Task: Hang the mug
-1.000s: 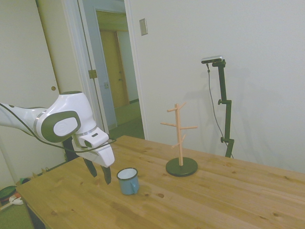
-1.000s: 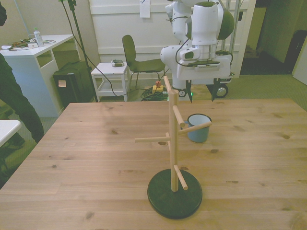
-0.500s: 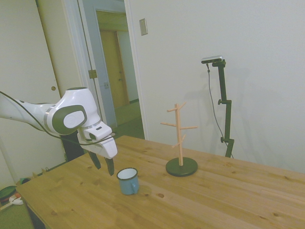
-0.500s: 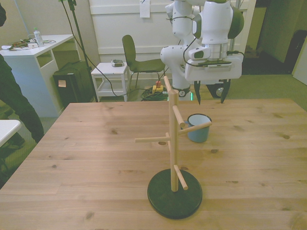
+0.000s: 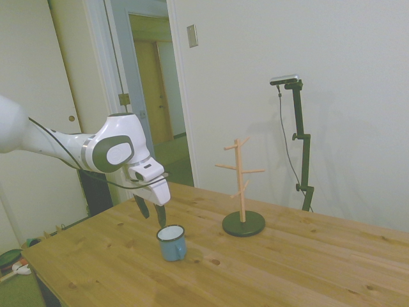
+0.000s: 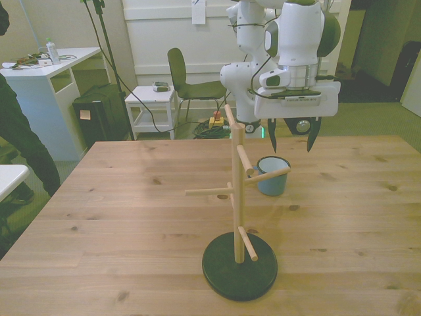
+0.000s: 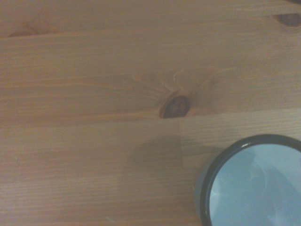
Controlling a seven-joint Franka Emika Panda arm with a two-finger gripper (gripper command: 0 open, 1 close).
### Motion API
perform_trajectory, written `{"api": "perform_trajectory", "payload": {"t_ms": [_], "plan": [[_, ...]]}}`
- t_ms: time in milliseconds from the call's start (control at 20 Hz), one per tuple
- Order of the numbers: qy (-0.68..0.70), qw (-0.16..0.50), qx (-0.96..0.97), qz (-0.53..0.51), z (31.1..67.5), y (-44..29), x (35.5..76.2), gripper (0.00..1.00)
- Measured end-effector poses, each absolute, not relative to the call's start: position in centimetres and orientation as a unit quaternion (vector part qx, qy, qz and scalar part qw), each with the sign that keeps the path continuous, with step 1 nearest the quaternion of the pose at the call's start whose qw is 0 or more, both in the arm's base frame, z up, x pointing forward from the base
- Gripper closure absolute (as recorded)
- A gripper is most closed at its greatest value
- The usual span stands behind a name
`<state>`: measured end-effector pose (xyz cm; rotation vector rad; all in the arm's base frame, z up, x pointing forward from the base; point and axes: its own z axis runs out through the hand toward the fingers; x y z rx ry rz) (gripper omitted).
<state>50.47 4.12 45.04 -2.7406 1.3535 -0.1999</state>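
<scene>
The small blue mug stands upright on the wooden table, its white inside and dark rim showing in the wrist view. In the front view the mug sits behind the wooden peg stand, partly crossed by one peg. My gripper hangs open just above and behind the mug, fingers pointing down, nothing between them. From the front the gripper hovers above the mug and slightly toward the front view's right. The peg stand rises from a dark round base.
A person's dark trouser leg shows at the front view's left edge. A chair, a small white cart and a white desk stand beyond the table. A knot marks the wood near the mug.
The gripper has risen and moved over toward the mug, shifting to the front view's right. The mug and the peg stand have stayed where they were.
</scene>
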Motion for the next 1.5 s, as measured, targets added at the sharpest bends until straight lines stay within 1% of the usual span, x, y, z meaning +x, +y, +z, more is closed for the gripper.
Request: {"api": "perform_trajectory", "payload": {"t_ms": [250,550,800,850,1500], "plan": [[0.458,0.034,-0.887,-0.052,42.8,4.5,52.2,0.0],[0.459,0.034,-0.886,-0.048,41.0,4.9,53.3,0.0],[0.457,0.036,-0.888,-0.046,38.5,5.7,54.2,0.0],[0.457,0.036,-0.887,-0.046,38.1,5.8,54.3,1.0],[0.451,0.024,-0.891,-0.053,35.7,6.2,54.4,1.0]]}}
